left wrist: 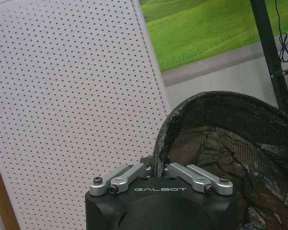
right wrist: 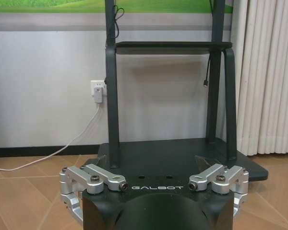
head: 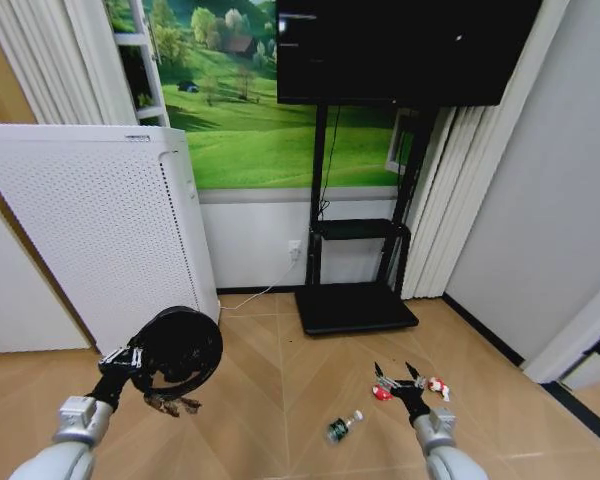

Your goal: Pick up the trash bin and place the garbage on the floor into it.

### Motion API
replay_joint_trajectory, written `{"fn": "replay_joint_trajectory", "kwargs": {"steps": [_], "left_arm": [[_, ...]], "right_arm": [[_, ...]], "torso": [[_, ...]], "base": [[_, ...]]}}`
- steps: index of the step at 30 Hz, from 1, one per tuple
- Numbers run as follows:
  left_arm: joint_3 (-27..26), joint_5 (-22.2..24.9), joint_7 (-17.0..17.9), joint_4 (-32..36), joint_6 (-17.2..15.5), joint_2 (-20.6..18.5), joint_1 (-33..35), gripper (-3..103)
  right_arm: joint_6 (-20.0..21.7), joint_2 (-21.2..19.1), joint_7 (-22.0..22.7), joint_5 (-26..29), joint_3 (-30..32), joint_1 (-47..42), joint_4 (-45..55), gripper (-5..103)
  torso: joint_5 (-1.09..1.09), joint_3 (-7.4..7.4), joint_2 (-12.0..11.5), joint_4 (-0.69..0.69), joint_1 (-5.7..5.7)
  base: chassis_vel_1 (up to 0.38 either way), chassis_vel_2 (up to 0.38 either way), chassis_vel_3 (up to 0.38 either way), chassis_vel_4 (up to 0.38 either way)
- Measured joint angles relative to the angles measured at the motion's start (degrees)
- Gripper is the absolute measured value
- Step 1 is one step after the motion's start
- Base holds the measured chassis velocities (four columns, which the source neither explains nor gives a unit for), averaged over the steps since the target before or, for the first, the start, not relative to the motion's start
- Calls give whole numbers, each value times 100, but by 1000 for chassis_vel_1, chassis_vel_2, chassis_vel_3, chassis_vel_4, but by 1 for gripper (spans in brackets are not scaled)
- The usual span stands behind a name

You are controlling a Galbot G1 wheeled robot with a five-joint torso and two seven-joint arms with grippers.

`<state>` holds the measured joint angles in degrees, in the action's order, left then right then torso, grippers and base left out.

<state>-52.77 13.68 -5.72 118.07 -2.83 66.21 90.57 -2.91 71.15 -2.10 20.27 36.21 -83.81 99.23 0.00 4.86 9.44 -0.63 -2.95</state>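
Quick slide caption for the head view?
Left hand holds the trash bin up; open right hand hovers over red scraps, bottle nearby.

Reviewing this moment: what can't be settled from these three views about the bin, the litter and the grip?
- Head view: the red scraps are partly covered by the open right gripper, so their count is unclear.
- Head view: the bottle is too small to read its label.
- Left wrist view: the left gripper is shut on the trash bin, its fingertips hidden by the rim.
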Motion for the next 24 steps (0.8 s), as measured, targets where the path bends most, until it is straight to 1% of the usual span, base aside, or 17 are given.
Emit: {"fn": "replay_joint_trajectory", "kwargs": {"steps": [4,6,7,10,11,12,13,14,15,16,17,18,19,20,21,23,24], "left_arm": [[20,-1,4,-39,0,4,-29,4],[38,-14,16,-88,0,5,-54,4],[38,-14,16,-88,0,5,-54,4],[53,-36,21,-130,0,3,-73,4],[62,-46,21,-151,0,4,-77,4],[79,-52,24,-165,0,1,-80,4],[79,-52,24,-165,0,1,-80,4],[95,-55,24,-175,0,-4,-82,4],[95,-55,24,-175,0,-4,-82,4],[148,-56,24,-204,-2,-28,-126,4],[256,-61,24,-274,-22,-97,-232,4],[256,-61,24,-274,-22,-97,-232,4],[338,-69,23,-334,-42,-150,-308,4],[377,-77,20,-388,-52,-174,-330,4],[377,-77,20,-388,-52,-174,-330,4],[405,-90,17,-470,-54,-192,-336,4],[405,-90,17,-470,-54,-192,-336,4]], "right_arm": [[-46,2,61,20,-41,45,-68,100],[-94,17,289,-9,-136,129,-159,100],[-94,17,289,-9,-136,129,-159,100],[49,0,463,-140,-237,202,-209,100],[201,-29,552,-191,-297,242,-231,100],[500,-100,630,-214,-365,315,-256,100],[500,-100,630,-214,-365,315,-256,100],[744,-184,734,-191,-438,387,-314,100],[744,-184,734,-191,-438,387,-314,100],[1019,-311,894,-78,-513,470,-396,100],[1326,-474,1105,216,-570,507,-473,100],[1326,-474,1105,216,-570,507,-473,100],[1558,-605,1307,499,-636,566,-553,100],[1869,-748,1557,839,-770,687,-666,100],[1869,-748,1557,839,-770,687,-666,100],[2341,-918,1954,1322,-1063,931,-861,100],[2341,-918,1954,1322,-1063,931,-861,100]], "torso": [[-2,0,0,-2,0],[1,0,-1,2,0],[1,0,-1,2,0],[-1,0,-1,0,-1],[2,0,0,0,-1],[-3,0,0,1,0],[-3,0,0,1,0],[0,0,0,1,0],[0,0,0,1,0],[2,0,-1,6,0],[3,0,0,0,0],[3,0,0,0,0],[1,0,0,-8,-1],[1,1,0,-4,0],[1,1,0,-4,0],[0,1,0,-4,0],[0,1,0,-4,0]], "base": [[228,218,-230,-239],[236,244,-242,-250],[237,265,-239,-250],[209,239,-226,-236],[185,129,-127,-196],[108,129,-70,-107],[108,129,-70,-107],[25,2,-70,-28],[25,2,-70,-28],[0,0,0,0],[-71,-40,90,43],[-71,-40,90,43],[-71,-40,73,71],[-85,-65,15,35],[-85,-65,15,35],[-19,-33,7,1],[0,0,0,0]]}}
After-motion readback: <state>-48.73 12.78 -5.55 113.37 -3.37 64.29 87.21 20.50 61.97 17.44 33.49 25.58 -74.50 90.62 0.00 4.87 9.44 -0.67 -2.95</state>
